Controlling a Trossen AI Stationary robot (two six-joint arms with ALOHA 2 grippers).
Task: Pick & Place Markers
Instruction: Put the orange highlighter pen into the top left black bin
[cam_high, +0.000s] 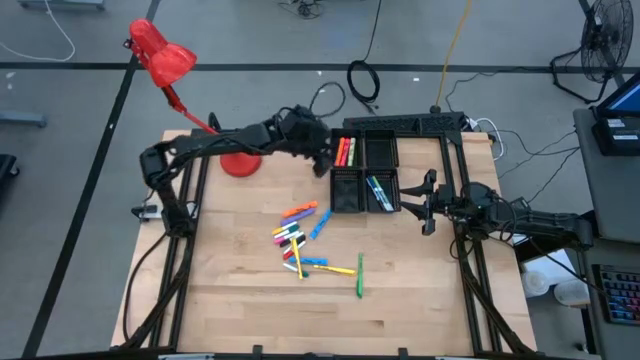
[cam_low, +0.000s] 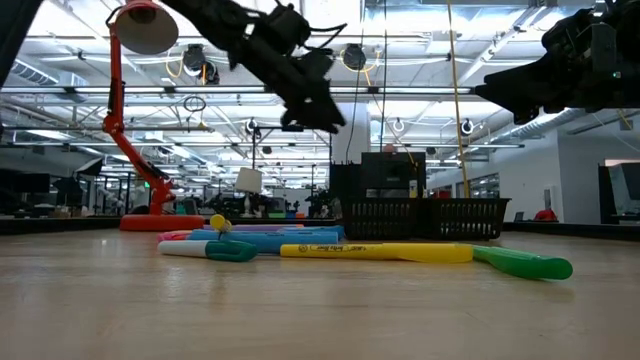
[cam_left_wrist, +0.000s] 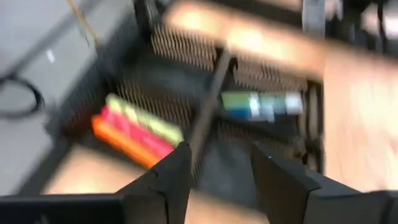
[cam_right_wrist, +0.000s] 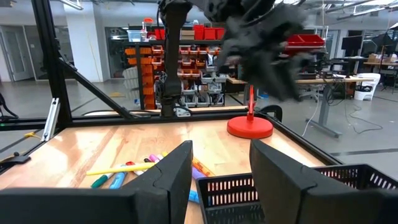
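From above, the left end effector (cam_high: 322, 160) hangs over the left edge of the black tray (cam_high: 366, 176) at the far side of the wooden surface (cam_high: 240, 300). The right end effector (cam_high: 427, 202) waits just beside the tray's right edge. This high view shows how the tray is filled: orange, red and yellow-green markers (cam_high: 344, 152) lie in the far-left compartment, and teal and blue ones (cam_high: 379, 192) in the near-right one. Loose markers (cam_high: 300, 238) are scattered in the middle of the surface, with a green marker (cam_high: 359, 275) nearest the front, and a red desk lamp (cam_high: 165, 62) stands at the far-left corner.

The left wrist view looks down into the tray (cam_left_wrist: 205, 118), heavily blurred. Its dark fingers (cam_left_wrist: 177, 171) stand apart with nothing between them, so this end effector is released. The orange, pink and yellow-green markers (cam_left_wrist: 134, 127) and the teal ones (cam_left_wrist: 261, 104) show as smears.

The right wrist view shows its own fingers (cam_right_wrist: 177, 171) spread and empty, the tray's mesh wall (cam_right_wrist: 249, 193) just ahead, and some loose markers (cam_right_wrist: 124, 171) partly hidden behind the fingers. The left arm is a blurred dark mass above the lamp's base (cam_right_wrist: 250, 127).

The low view alone shows the loose pile edge-on: a yellow marker (cam_low: 375, 252) and a green one (cam_low: 525, 264) lie in front, and blue ones (cam_low: 270, 238) lie behind. The tray's contents are hidden by its mesh (cam_low: 420, 217). The left end effector (cam_low: 310, 105) hangs high over the surface, and the right arm is cut off at the upper right corner.
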